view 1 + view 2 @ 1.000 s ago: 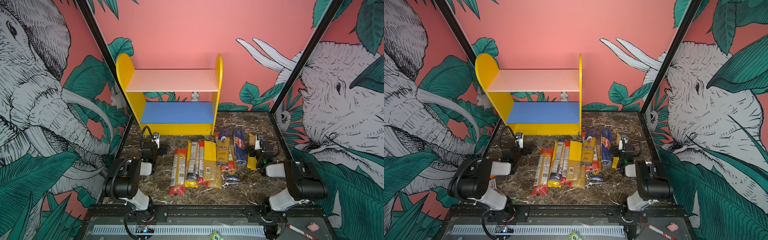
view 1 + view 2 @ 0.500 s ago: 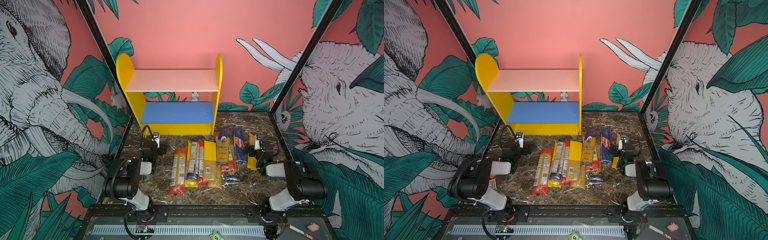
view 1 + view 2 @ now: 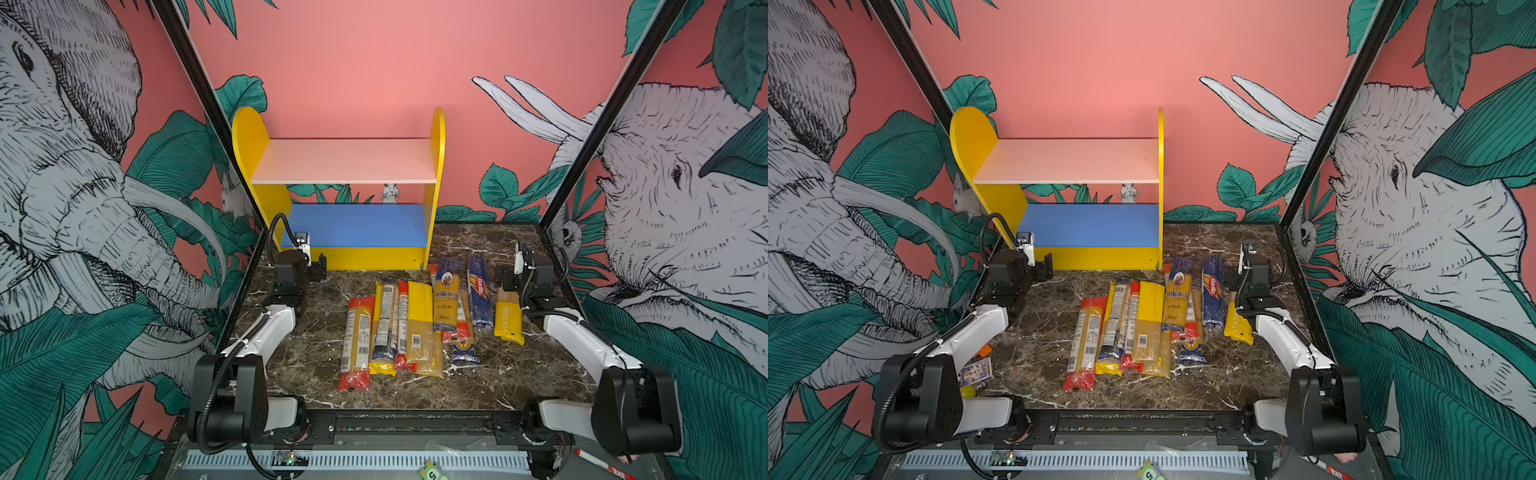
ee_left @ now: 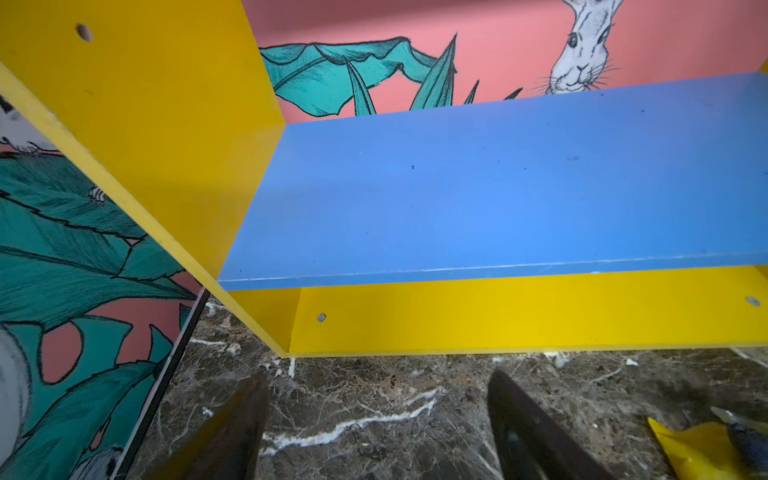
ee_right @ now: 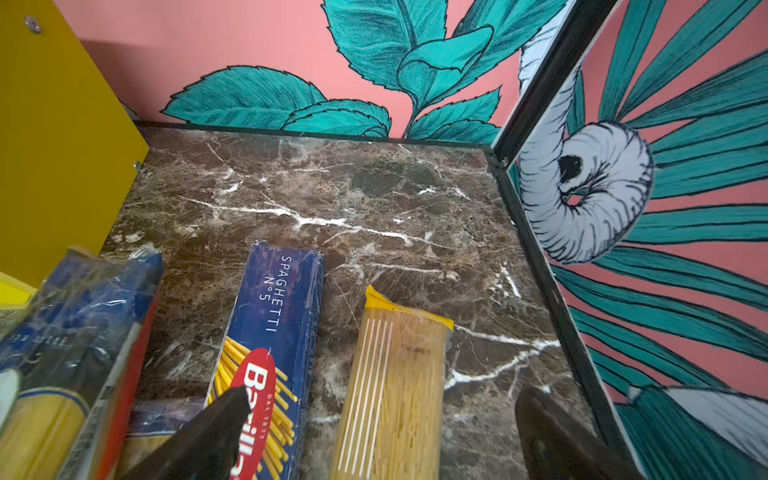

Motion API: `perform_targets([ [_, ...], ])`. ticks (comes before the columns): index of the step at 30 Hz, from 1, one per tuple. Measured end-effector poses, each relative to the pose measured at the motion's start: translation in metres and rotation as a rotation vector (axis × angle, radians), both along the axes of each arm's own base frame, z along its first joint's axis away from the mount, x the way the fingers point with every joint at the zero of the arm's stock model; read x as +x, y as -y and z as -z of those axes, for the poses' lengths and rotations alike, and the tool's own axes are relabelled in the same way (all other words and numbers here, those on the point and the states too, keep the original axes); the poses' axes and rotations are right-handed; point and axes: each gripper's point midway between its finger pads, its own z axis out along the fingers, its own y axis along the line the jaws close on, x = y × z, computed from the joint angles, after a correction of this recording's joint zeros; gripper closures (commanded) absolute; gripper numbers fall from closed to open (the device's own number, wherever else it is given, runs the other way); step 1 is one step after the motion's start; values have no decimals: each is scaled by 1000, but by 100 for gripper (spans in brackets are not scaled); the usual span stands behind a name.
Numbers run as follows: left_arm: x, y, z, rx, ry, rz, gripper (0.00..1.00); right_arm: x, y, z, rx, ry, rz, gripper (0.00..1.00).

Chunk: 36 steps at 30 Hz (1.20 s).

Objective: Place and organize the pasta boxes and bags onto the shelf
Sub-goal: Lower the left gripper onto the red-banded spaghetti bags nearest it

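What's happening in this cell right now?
Nothing is shelved yet: the shelf stands bare, and the pasta packs lie clustered on the marble table in front of it. The left end effector is open near the shelf's left foot, holding nothing. The right end effector hangs open above the Barilla box and a yellow-ended bag, gripping neither.

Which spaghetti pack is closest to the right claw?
The yellow-ended bag, last on the right beside the blue Barilla box; the open right gripper sits over it.
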Motion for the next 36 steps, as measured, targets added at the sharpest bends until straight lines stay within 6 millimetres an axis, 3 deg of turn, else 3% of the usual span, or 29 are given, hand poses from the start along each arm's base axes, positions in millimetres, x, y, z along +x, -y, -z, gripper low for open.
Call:
perform_targets([
  [8,-50,59,-4,13,-117,62,17,-64,21,-4,-11,-183,170,1],
  [11,-77,72,-2,8,-165,64,18,-71,18,-20,-20,-222,206,1],
  [15,-120,88,-2,-33,-208,61,21,-66,10,-46,10,-229,233,1],
  [19,-166,97,14,-80,-259,43,21,-68,1,-40,61,-270,221,1],
  [24,-220,117,54,0,-388,53,20,-87,-21,-23,79,-355,153,1],
  [30,-251,120,94,172,-526,-34,19,-124,-33,-26,112,-364,71,1],
  [36,-262,121,90,29,-534,-52,16,-149,-35,-31,165,-351,42,1],
])
